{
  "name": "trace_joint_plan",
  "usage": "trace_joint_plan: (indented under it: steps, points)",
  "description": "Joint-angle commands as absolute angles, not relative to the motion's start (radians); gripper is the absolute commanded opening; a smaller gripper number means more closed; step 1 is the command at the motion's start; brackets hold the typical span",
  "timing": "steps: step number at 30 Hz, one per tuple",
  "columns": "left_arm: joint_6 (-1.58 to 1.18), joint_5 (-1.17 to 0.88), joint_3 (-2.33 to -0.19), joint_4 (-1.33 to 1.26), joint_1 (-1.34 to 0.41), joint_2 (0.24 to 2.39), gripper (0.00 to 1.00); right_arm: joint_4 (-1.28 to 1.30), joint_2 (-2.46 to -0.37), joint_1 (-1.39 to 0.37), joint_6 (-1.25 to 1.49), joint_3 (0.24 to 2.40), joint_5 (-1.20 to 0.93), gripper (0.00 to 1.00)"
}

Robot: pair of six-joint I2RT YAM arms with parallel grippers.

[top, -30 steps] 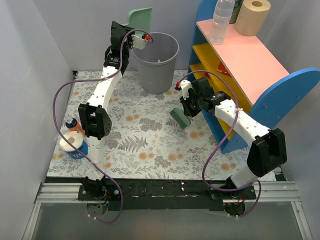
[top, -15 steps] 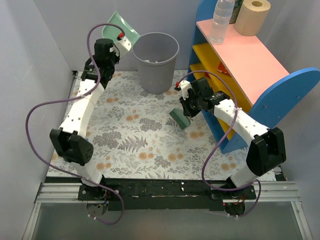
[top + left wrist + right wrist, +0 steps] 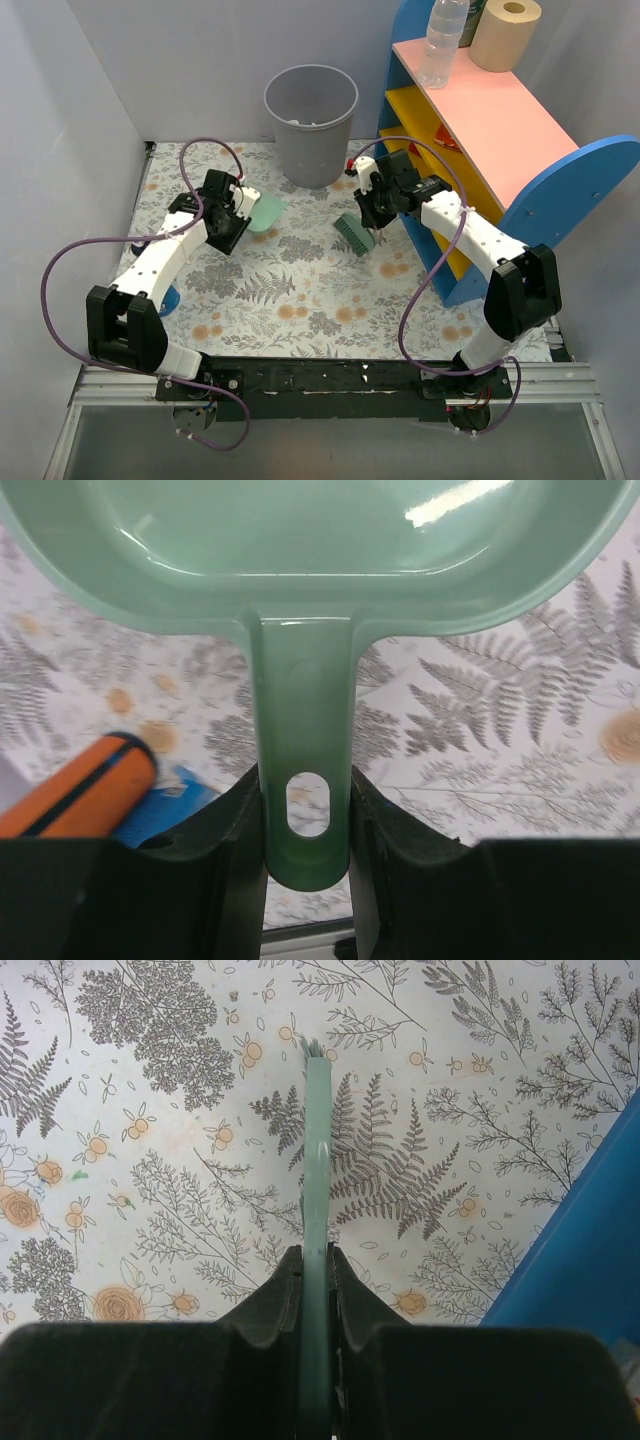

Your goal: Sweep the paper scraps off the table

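Observation:
No paper scraps show on the table (image 3: 290, 290) in any view. A few pale bits lie inside the grey bin (image 3: 311, 120), too small to identify. My left gripper (image 3: 235, 208) is shut on the handle of the mint-green dustpan (image 3: 265, 212), low over the cloth at left centre. In the left wrist view the jaws (image 3: 306, 810) clamp the handle and the pan (image 3: 300, 540) is empty. My right gripper (image 3: 368, 205) is shut on the green hand brush (image 3: 353, 232), bristles near the cloth. The right wrist view shows its jaws (image 3: 316, 1260) around the thin brush back (image 3: 317, 1140).
The bin stands at the back centre. The blue and yellow shelf with a pink top (image 3: 480, 100) lines the right side, bearing a bottle (image 3: 443, 40) and a paper roll (image 3: 505, 30); its blue side (image 3: 590, 1230) is near the brush. A blue and orange object (image 3: 90, 790) sits at the left.
My left arm brought the dustpan down from above the bin to just over the cloth at left centre. My right gripper with the brush shifted slightly left.

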State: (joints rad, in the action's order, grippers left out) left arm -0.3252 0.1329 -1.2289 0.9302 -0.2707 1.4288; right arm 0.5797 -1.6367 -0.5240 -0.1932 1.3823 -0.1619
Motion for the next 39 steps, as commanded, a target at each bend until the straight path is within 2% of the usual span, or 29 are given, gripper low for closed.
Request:
trace_joint_plan:
  steps: [1,8,12,14,16,17,22,23,26,28,30,31,33,34,35,36,38,39]
  points:
    - [-0.402,-0.093,-1.157,0.982,-0.275,1.367,0.0,0.563,-1.643,-0.526,-0.176,1.44,-0.186,0.01]
    - [-0.378,-0.161,-1.06,0.948,-0.275,1.43,0.0,0.569,-1.647,-0.54,-0.256,1.479,-0.161,0.01]
    - [-0.325,-0.132,-1.042,0.933,-0.276,1.5,0.01,0.62,-1.658,-0.555,-0.423,1.529,-0.149,0.01]
    - [-0.289,-0.162,-1.025,0.939,-0.276,1.512,0.21,0.638,-1.652,-0.557,-0.5,1.54,-0.138,0.01]
    - [-0.279,-0.16,-0.999,0.905,-0.282,1.502,0.33,0.624,-1.629,-0.568,-0.557,1.488,-0.094,0.01]
    - [-0.276,-0.155,-0.988,0.893,-0.285,1.49,0.42,0.599,-1.593,-0.575,-0.636,1.45,-0.074,0.01]
    - [-0.281,-0.133,-0.954,0.87,-0.295,1.48,0.52,0.367,-1.476,-0.643,-0.801,1.254,-0.005,0.01]
    - [-0.279,-0.141,-0.956,0.873,-0.295,1.479,0.6,0.339,-1.461,-0.655,-0.819,1.211,0.026,0.01]
    - [-0.273,-0.156,-0.974,0.884,-0.295,1.456,0.68,0.249,-1.463,-0.704,-0.888,1.158,0.057,0.01]
    - [-0.273,-0.167,-0.998,0.896,-0.295,1.442,0.69,0.223,-1.474,-0.719,-0.94,1.146,0.067,0.03]
    - [-0.276,-0.17,-1.017,0.9,-0.295,1.437,0.69,0.224,-1.48,-0.739,-0.972,1.128,0.064,0.11]
    - [-0.278,-0.169,-1.032,0.903,-0.295,1.436,0.69,0.25,-1.477,-0.744,-0.991,1.121,0.055,0.25]
    - [-0.281,-0.17,-1.042,0.907,-0.295,1.437,0.69,0.32,-1.456,-0.747,-1.005,1.114,-0.027,0.39]
    - [-0.285,-0.169,-1.049,0.911,-0.295,1.437,0.69,0.362,-1.444,-0.747,-1.028,1.111,-0.066,0.53]
    - [-0.29,-0.169,-1.06,0.911,-0.296,1.439,0.69,0.474,-1.409,-0.746,-1.044,1.111,-0.156,0.59]
    - [-0.298,-0.17,-1.069,0.913,-0.296,1.439,0.69,0.523,-1.385,-0.742,-1.057,1.106,-0.194,0.78]
    - [-0.307,-0.178,-1.089,0.917,-0.296,1.439,0.69,0.651,-1.315,-0.738,-1.083,1.103,-0.297,0.87]
    - [-0.316,-0.182,-1.095,0.919,-0.296,1.44,0.69,0.682,-1.295,-0.738,-1.088,1.106,-0.317,0.88]
